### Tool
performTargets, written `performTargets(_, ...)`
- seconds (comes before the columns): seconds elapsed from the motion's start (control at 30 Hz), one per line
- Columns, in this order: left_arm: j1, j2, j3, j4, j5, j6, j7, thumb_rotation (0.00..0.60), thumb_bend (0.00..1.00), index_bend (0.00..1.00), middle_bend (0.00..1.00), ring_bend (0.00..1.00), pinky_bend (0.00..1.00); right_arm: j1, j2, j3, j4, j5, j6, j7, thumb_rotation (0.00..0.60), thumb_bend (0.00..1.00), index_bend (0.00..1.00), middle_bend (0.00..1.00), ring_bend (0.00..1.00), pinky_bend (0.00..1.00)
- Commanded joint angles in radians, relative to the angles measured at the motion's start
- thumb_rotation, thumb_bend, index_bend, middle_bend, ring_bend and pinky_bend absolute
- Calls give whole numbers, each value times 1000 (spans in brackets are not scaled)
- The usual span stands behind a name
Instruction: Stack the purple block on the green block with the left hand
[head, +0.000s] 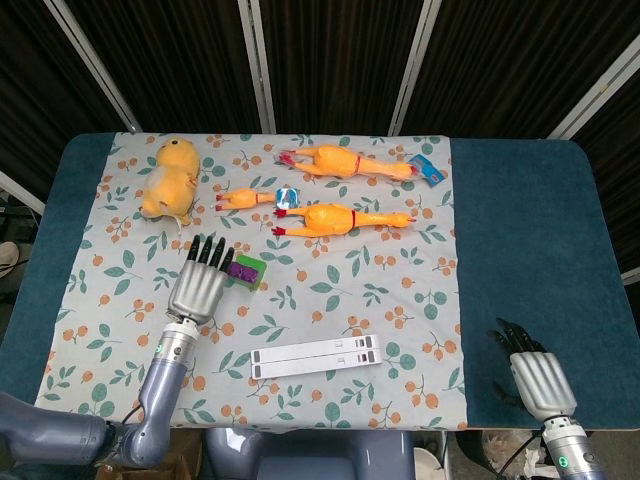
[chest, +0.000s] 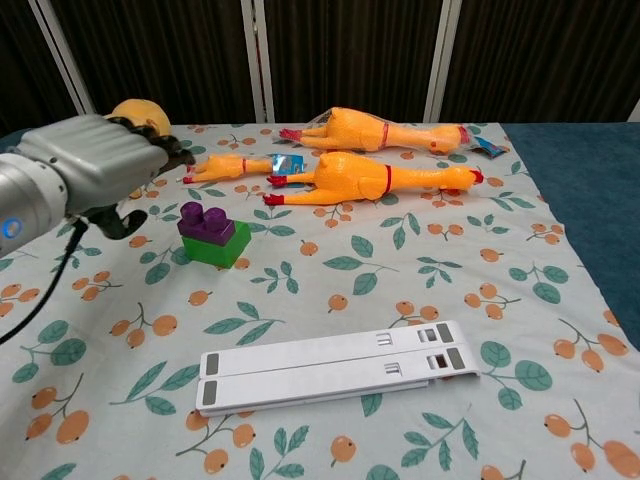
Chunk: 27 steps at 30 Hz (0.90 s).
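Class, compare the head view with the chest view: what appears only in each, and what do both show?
Only the head view shows the right hand on the bare blue table. Only the chest view shows the purple block from the side, sitting on the green block. Both show the left hand, three rubber chickens, the plush toy and white strips.

Three orange rubber chickens: two large, one small. One yellow plush toy. One purple block, one green block. Two white flat bars. Two robot hands.
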Motion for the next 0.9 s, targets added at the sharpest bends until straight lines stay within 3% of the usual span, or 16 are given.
performTargets(0.03,6,-11,19,49,-15,-38,-6,600,539,0,0,0,0,0,-1,1,1,4,0,-2,600,294,185,77,90,271)
performTargets(0.9,-35,-162,24,182,-52,-40,141,600,542,0,0,0,0,0,7,2,3,3,-2,22,600,294,185,77,90,271)
